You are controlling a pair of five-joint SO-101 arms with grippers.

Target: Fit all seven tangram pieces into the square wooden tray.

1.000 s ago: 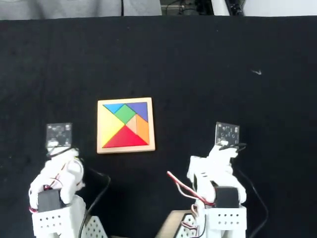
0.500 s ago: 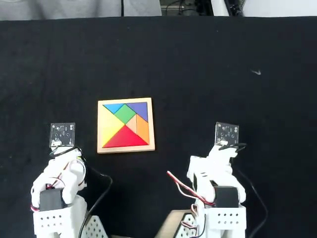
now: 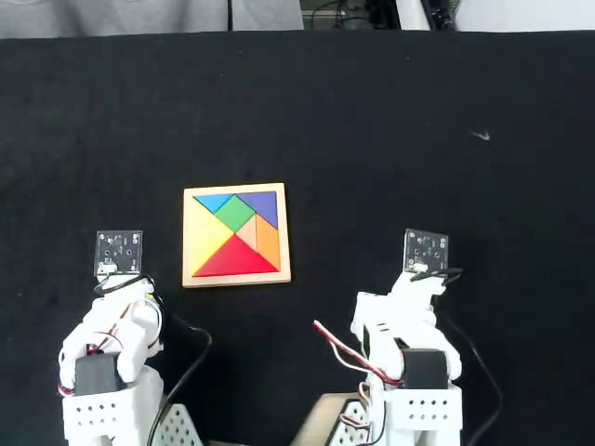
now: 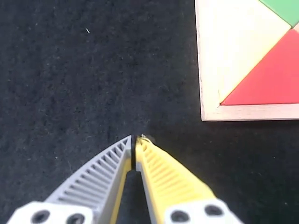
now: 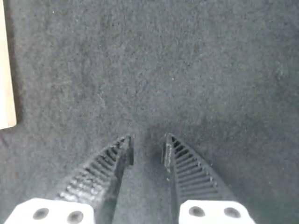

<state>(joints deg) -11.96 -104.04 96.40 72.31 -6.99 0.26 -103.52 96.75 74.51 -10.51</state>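
Note:
The square wooden tray (image 3: 284, 232) lies on the black cloth, filled edge to edge with several coloured tangram pieces: blue (image 3: 212, 201), purple (image 3: 264, 203), green (image 3: 235, 214), yellow (image 3: 202, 240), red (image 3: 234, 259), orange (image 3: 269, 242) and a pale one (image 3: 247, 232). My left gripper (image 4: 135, 139) is shut with nothing in it, just off the tray's near left corner (image 4: 210, 113), where the yellow (image 4: 233, 51) and red (image 4: 268, 79) pieces show. My right gripper (image 5: 147, 141) stands slightly open over bare cloth, with the tray's edge (image 5: 6, 70) off to its side.
Both arms are folded back at the table's near edge, the left arm (image 3: 110, 339) below and left of the tray, the right arm (image 3: 407, 325) below and right of it. A small white speck (image 3: 481, 136) lies far right on the cloth.
The left arm's wrist has shifted slightly to the right and settled. The right arm and the tray have not moved.

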